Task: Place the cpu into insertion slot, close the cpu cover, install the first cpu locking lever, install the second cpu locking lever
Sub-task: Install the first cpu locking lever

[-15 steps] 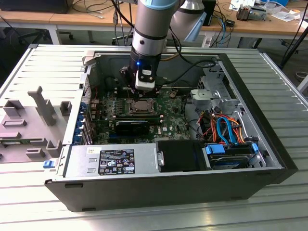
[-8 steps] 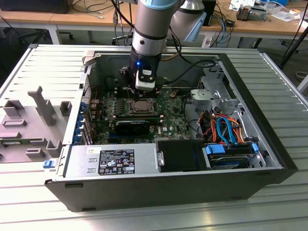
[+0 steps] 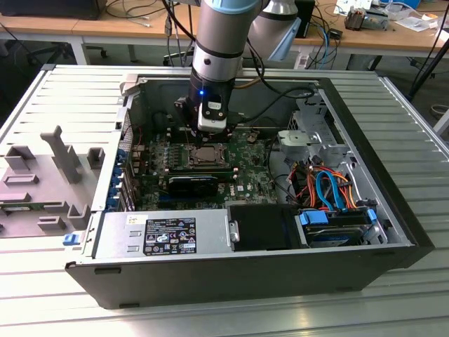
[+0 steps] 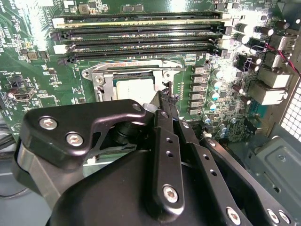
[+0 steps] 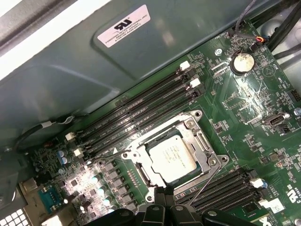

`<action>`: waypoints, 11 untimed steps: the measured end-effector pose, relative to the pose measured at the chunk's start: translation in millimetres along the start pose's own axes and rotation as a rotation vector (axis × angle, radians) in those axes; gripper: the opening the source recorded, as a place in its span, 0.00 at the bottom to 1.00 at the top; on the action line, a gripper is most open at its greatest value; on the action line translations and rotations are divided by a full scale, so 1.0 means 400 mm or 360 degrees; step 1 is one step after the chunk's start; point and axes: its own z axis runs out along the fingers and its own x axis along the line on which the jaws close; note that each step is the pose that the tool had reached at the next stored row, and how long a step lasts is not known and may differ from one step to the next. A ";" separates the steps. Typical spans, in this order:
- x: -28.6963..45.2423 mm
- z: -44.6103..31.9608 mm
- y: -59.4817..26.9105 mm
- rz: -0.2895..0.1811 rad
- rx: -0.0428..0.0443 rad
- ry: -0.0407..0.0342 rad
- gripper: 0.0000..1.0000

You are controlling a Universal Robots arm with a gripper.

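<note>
Silvery metal catches the light at the middle of the green motherboard (image 5: 244, 122), where the cpu (image 5: 172, 157) lies flat in the insertion slot (image 5: 207, 149) with its grey top showing through the window of the cpu cover (image 5: 200, 136). In the first wrist view the cover lies down around the chip, and a thin wire lever (image 5: 203, 184) runs slantwise from the socket's lower corner towards the bottom edge of the frame. Long black memory slots (image 5: 141, 106) run in rows on both sides of the socket.

In the exterior view the arm (image 3: 217, 42) comes straight down from the top of the frame into the open computer case (image 3: 379, 161), which lies on its side on a ribbed metal tabletop (image 3: 63, 105). The gripper (image 3: 210, 133) hangs just above the socket, a little towards the upper edge of the board.

In the second wrist view the gripper's black fingers (image 4: 164, 122) come together to a narrow tip right at the edge of the socket frame, beside the pale top of the chip. The jaws look drawn in close with nothing visible between them, though I cannot tell whether the tip touches the lever or the frame.

A grey plastic fixture (image 3: 49, 175) sits on the tabletop at the exterior view's left.
</note>
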 end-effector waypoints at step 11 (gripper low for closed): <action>0.000 0.000 0.000 -0.0012 0.0002 0.0000 0.11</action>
